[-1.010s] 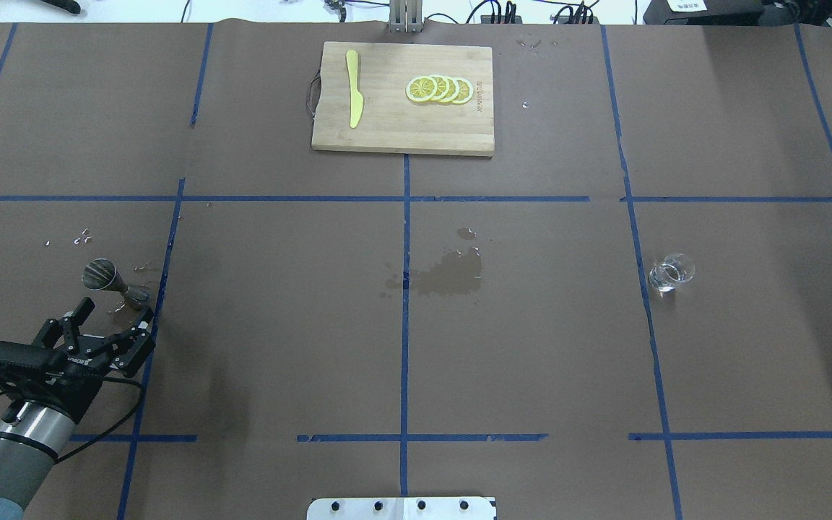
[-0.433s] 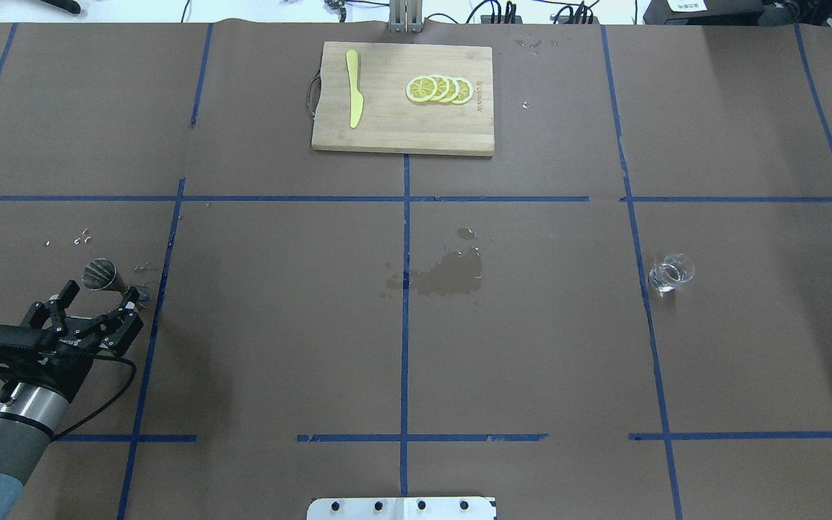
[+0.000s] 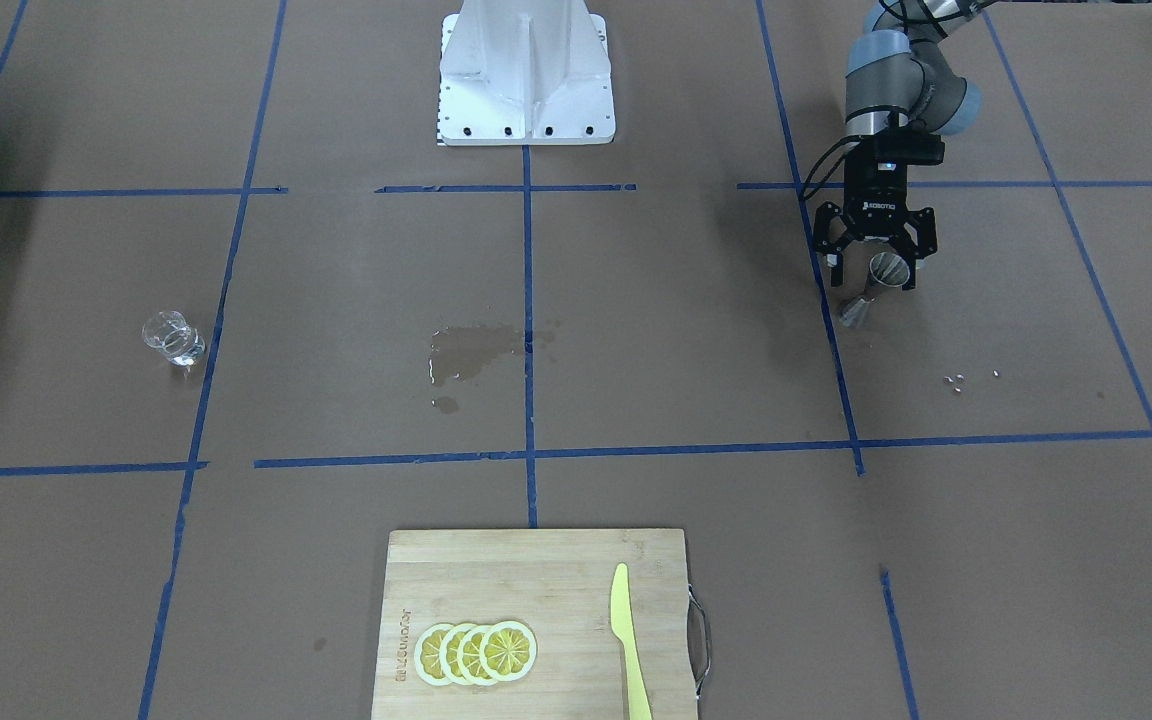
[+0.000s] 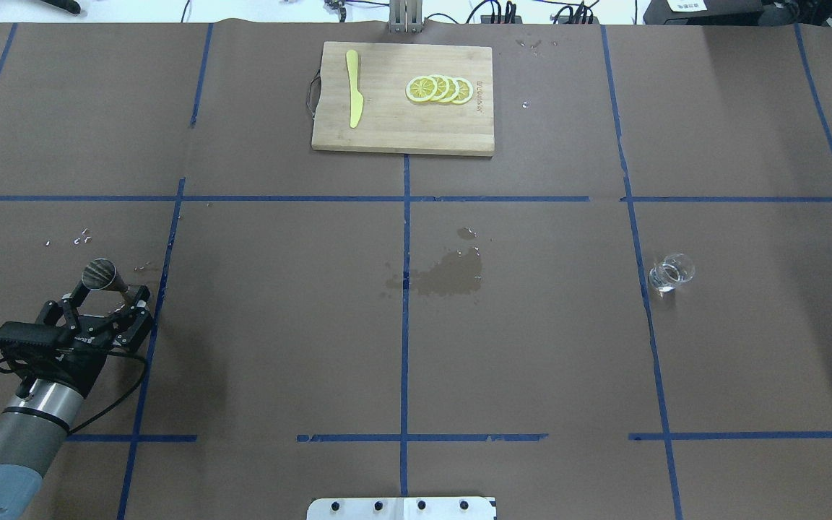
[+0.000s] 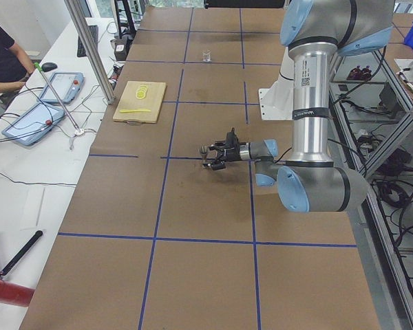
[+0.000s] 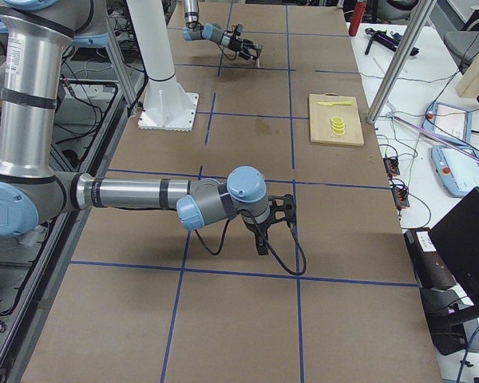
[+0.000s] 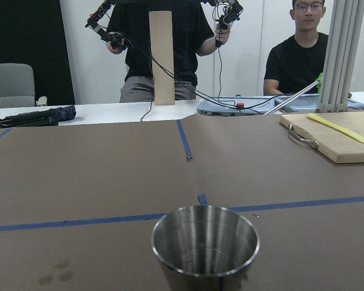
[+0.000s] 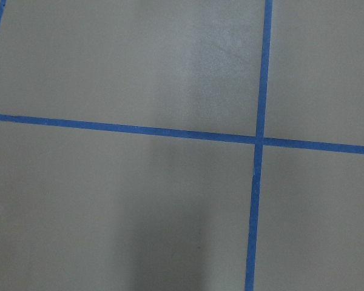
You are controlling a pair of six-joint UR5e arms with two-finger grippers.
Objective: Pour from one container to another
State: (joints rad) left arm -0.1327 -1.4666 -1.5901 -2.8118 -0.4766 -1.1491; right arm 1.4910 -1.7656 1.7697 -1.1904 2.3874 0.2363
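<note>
LEFT GRIPPER (image 4: 115,290): spread wide either side of jigger (image 4: 101,273), clamping nothing | PLACE: jigger upright at left end of table (image 4: 279,347); glass cup (image 4: 671,274) well apart, far right | RISK: could topple on closing — one finger touching first, smooth narrow waist slipping.

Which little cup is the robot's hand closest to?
The steel jigger, standing between the open fingers of the left gripper; the clear glass cup sits far across the table.

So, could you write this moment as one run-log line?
left gripper: open, astride jigger | right gripper: cannot tell, away from glass | glass: upright, untouched | pour: not started
</note>
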